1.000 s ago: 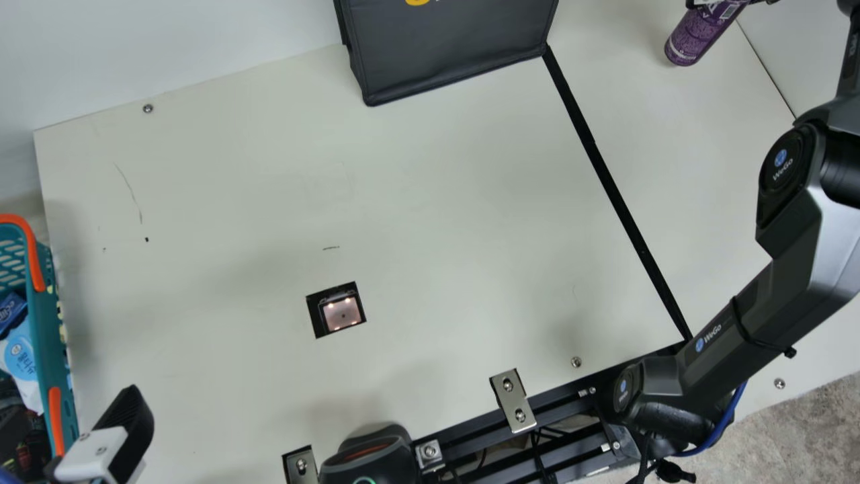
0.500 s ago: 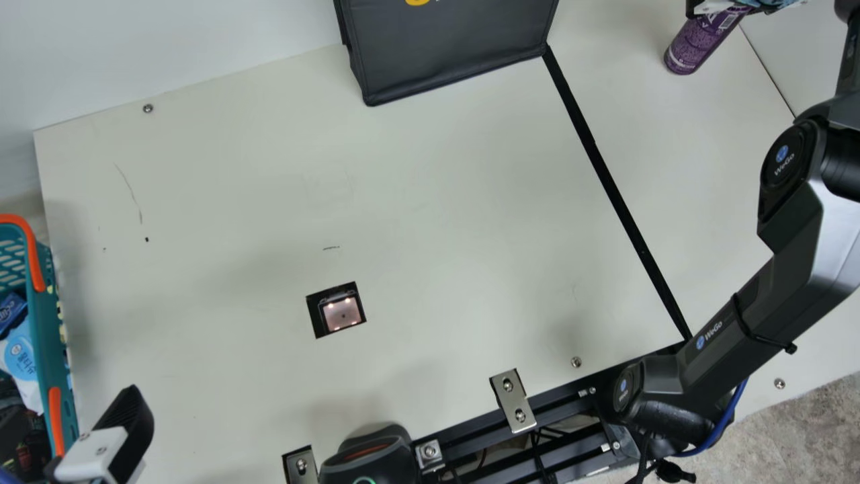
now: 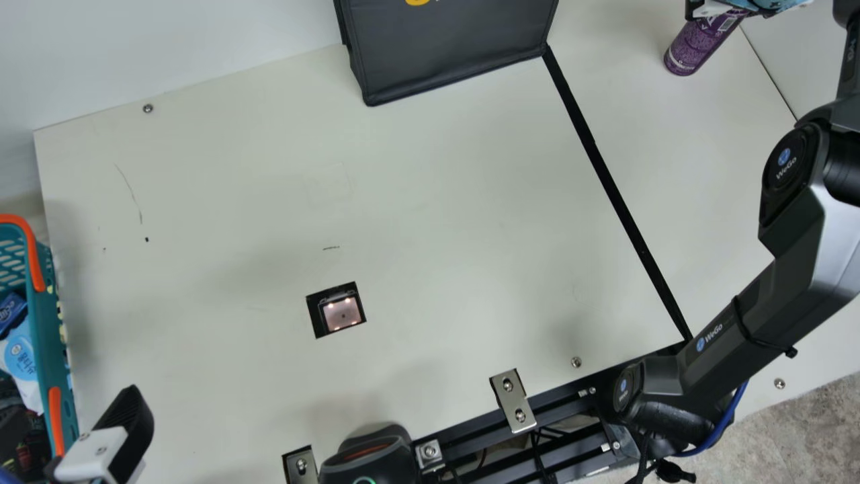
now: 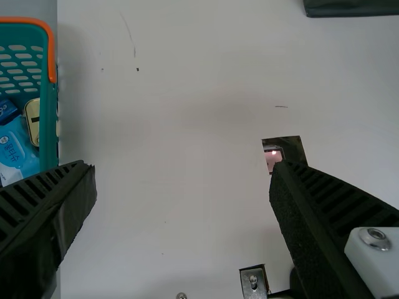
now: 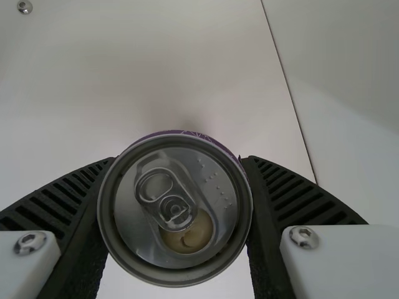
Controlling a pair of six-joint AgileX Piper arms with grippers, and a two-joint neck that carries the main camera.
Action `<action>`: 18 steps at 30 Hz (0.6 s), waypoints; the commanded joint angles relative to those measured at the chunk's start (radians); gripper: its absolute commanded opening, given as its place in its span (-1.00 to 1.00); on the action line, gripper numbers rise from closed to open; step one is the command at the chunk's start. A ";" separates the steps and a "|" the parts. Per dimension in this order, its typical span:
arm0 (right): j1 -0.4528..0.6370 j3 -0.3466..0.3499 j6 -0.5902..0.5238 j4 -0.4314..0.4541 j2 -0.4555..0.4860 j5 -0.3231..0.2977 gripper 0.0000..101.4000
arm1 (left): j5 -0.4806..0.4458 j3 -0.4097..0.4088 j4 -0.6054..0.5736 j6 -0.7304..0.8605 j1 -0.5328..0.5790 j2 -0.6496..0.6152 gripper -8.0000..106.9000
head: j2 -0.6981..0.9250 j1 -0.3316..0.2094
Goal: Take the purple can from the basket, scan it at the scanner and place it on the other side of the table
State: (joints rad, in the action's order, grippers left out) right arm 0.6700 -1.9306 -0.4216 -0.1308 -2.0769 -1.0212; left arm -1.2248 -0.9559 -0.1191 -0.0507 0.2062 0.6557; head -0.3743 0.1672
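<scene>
The purple can point(image 3: 699, 44) is at the far right of the main view, beyond the black strip, apparently upright with its base well above the table surface. My right gripper point(image 3: 747, 9) is around its upper part. In the right wrist view the silver lid of the can point(image 5: 177, 205) lies between the ribbed fingers of my right gripper point(image 5: 179, 165), which touch it on both sides. My left gripper point(image 3: 121, 437) is at the lower left beside the basket point(image 3: 59, 349), open with nothing held, as the left gripper point(image 4: 184, 168) also shows in its wrist view. The scanner window point(image 3: 341, 313) is set into the table.
A dark fabric box point(image 3: 450, 50) stands at the back middle. Several packets lie in the basket, also visible in the left wrist view by its rim point(image 4: 48, 124). At the front edge are a black rounded device point(image 3: 368, 457), metal brackets point(image 3: 512, 401) and a frame.
My right gripper and the purple can have moved slightly down in the main view, mostly during the first half second, with little motion since. The left gripper has kept still.
</scene>
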 commanded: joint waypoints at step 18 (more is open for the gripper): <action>0.001 0.141 -0.001 0.048 0.071 0.092 0.87 | 0.000 0.000 0.000 0.000 0.000 0.000 0.71 | -0.002 -0.029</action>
State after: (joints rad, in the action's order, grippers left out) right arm 0.6700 -1.8200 -0.4278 -0.0864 -2.0132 -0.9378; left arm -1.2248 -0.9559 -0.1191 -0.0507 0.2062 0.6557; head -0.3743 0.1672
